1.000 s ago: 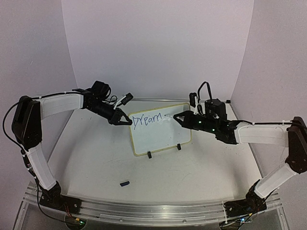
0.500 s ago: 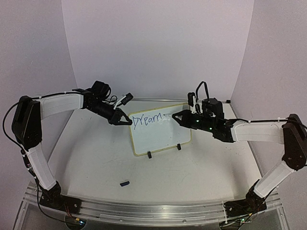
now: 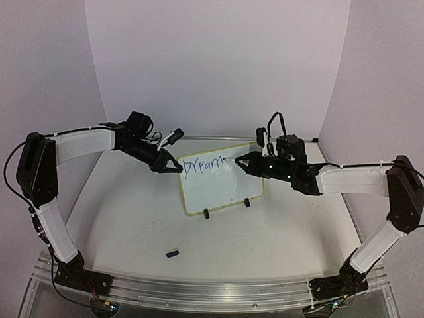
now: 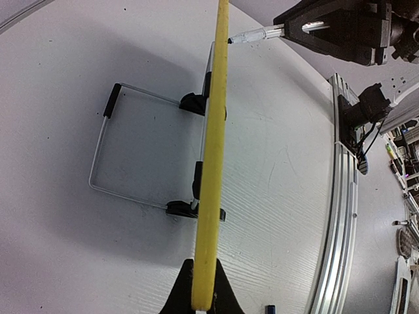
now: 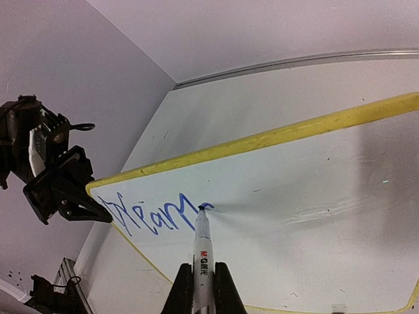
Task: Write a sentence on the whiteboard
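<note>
Reaches inward with the left arm, upper link rising steeply from the base, elbow high at the far left, forearm running nearly level toward the centre. Pinches the left edge of the whiteboard in the left gripper, fingers closed on the yellow frame. Mirrors that with the right arm, elbow high at the far right, forearm stretched leftward. Clamps a marker in the right gripper, jaws tight on the barrel, tip pointing left.
</note>
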Tool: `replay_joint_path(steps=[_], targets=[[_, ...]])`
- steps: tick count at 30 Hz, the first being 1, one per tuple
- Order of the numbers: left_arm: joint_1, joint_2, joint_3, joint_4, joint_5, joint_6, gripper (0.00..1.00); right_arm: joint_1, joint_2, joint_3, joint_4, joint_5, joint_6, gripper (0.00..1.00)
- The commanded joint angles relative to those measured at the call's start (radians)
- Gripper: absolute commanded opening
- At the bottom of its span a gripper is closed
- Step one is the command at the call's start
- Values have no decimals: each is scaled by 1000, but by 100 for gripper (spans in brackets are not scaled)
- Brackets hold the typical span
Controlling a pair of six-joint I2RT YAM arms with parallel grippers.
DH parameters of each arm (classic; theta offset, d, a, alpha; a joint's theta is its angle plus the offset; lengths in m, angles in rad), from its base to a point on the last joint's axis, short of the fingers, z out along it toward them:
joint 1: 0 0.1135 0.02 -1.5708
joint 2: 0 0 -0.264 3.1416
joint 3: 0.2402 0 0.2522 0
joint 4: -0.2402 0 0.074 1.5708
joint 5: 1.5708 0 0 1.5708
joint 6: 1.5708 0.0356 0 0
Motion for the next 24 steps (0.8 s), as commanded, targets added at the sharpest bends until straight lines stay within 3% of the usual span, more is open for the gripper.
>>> replay_joint_path(steps=[1, 16, 24], targets=[[-21, -1, 16, -54, -46, 24, 0, -5, 23, 25, 16, -7, -8, 0], [-21, 2, 16, -54, -46, 23, 0, -5, -54, -38, -8, 90, 2, 0], [-21, 2, 16, -53, -46, 23, 0, -4, -50, -42, -33, 65, -7, 0]])
